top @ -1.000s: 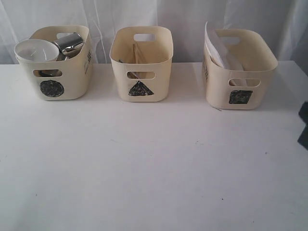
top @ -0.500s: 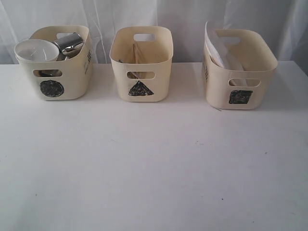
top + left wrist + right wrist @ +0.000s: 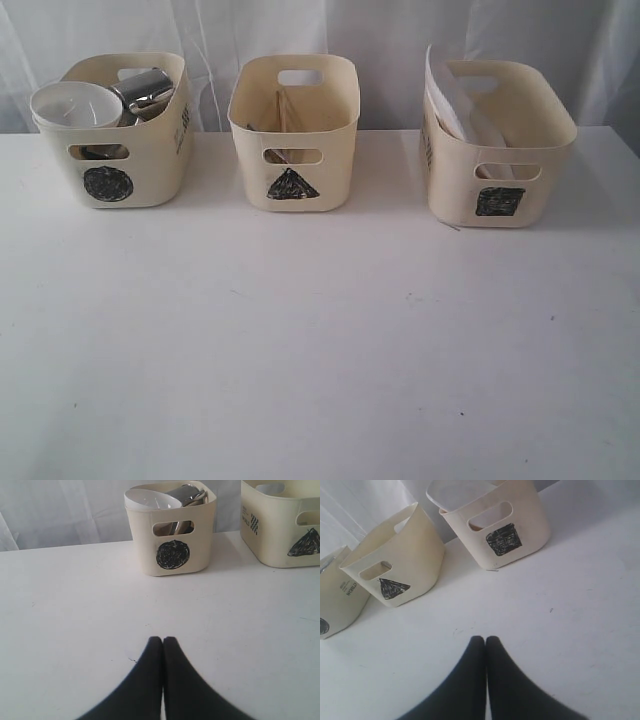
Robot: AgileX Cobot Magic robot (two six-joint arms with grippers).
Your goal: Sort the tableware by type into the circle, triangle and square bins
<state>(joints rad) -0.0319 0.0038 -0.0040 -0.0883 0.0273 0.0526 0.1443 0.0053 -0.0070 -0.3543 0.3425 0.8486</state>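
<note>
Three cream bins stand in a row at the back of the white table. The circle bin (image 3: 112,185) holds a white bowl (image 3: 75,104) and a steel mug (image 3: 148,90). In the triangle bin (image 3: 292,185) wooden chopsticks (image 3: 283,110) lean upright with some steel cutlery behind them. The white plate (image 3: 447,98) stands on edge in the square bin (image 3: 499,200). Neither arm shows in the exterior view. My left gripper (image 3: 163,639) is shut and empty over bare table, well short of the circle bin (image 3: 172,555). Shut and empty too, my right gripper (image 3: 485,638) is clear of the square bin (image 3: 503,539).
The table (image 3: 320,340) is white and flat in front of the bins. A white curtain (image 3: 390,30) hangs close behind them. The triangle bin (image 3: 392,587) and a corner of the circle bin (image 3: 330,615) show in the right wrist view.
A dark piece of the right arm at the exterior view's right edge one second ago has left the picture. The bins and their contents have not moved.
</note>
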